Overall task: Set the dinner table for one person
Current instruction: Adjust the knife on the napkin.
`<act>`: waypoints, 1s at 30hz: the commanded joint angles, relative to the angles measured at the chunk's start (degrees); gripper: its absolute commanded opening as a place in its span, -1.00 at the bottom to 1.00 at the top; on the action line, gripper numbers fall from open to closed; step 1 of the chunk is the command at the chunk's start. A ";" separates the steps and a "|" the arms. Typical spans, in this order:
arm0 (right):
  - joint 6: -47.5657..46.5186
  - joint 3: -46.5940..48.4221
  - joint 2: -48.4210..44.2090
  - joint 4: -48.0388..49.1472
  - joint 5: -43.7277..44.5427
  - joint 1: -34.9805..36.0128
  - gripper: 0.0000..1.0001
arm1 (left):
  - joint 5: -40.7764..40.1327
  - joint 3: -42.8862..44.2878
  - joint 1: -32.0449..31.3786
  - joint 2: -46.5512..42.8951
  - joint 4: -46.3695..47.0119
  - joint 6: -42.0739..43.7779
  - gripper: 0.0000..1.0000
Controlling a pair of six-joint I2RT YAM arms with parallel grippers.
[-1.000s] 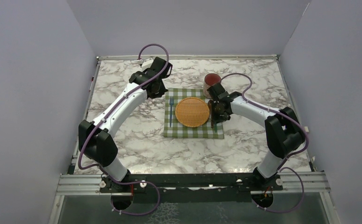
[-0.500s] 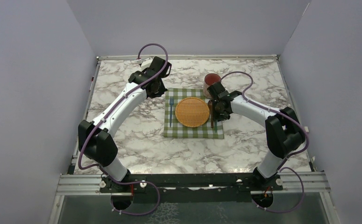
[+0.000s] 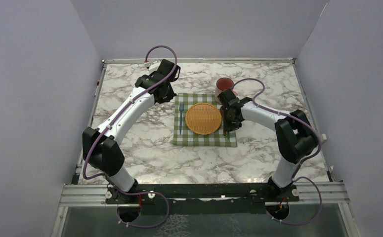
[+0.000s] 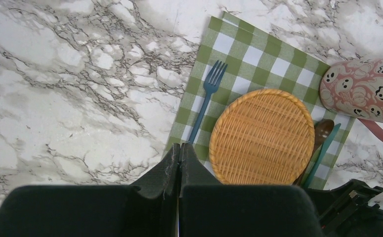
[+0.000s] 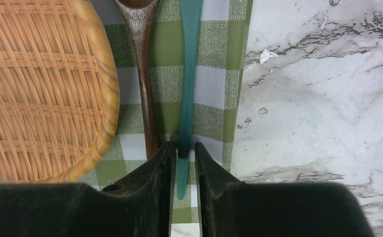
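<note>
Top external — grey-veined dinner table (image 3: 145, 153); left claw (image 4: 180, 153) closed, right claw (image 5: 183, 146) part open around teal utensil (image 5: 189, 74).

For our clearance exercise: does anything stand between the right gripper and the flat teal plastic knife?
Nothing visible does. The right gripper is part open around the flat teal plastic knife on the green-and-white checked cloth; the brown wooden spoon lies beside it, apart.

The dinner table (image 3: 145, 148) is a white marble pattern veined in dark grey. The cloth (image 4: 258, 54) is checked green and white. The woven plate (image 4: 262, 136) is honey-orange, the fork (image 4: 204, 106) blue, the knife (image 5: 188, 64) teal, the wooden spoon (image 5: 141, 59) dark brown. The mug (image 4: 360, 94) is pink with white ghost faces outlined in black.
</note>
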 commanded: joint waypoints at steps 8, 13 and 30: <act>0.88 0.23 1.57 0.84 2.19 0.11 -0.52 | 1.50 -0.34 1.05 -1.50 0.74 1.43 -1.00; 1.09 -0.40 1.80 0.98 2.78 0.18 -0.56 | 1.99 -0.02 1.27 -1.19 0.74 1.68 -1.00; 1.33 0.74 1.86 -0.17 5.14 0.15 -0.56 | 2.64 -0.26 1.70 -1.24 0.73 1.80 -1.00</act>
